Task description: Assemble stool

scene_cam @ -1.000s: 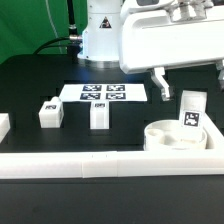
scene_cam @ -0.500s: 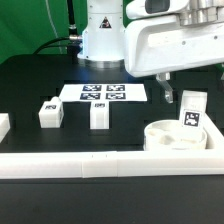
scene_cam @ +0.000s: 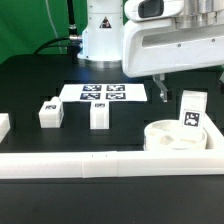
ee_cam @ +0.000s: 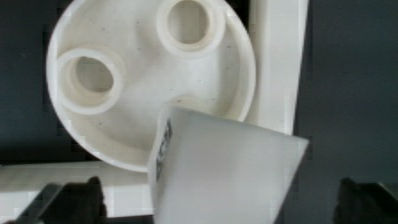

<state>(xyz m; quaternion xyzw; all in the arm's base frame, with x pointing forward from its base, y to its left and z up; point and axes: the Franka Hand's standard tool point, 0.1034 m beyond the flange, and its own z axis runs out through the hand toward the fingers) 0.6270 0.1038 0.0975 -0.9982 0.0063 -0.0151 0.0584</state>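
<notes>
The arm has come a little lower. From the exterior view's left, a loose leg and a second leg wait on the black surface; the third leg stands at the seat, between wide jaws. Gripping it seems next, needing a centred closing. A green backdrop hangs behind.

Black table, marker board flat, leg, second leg beside it, seat seemingly touching border rail.
</notes>
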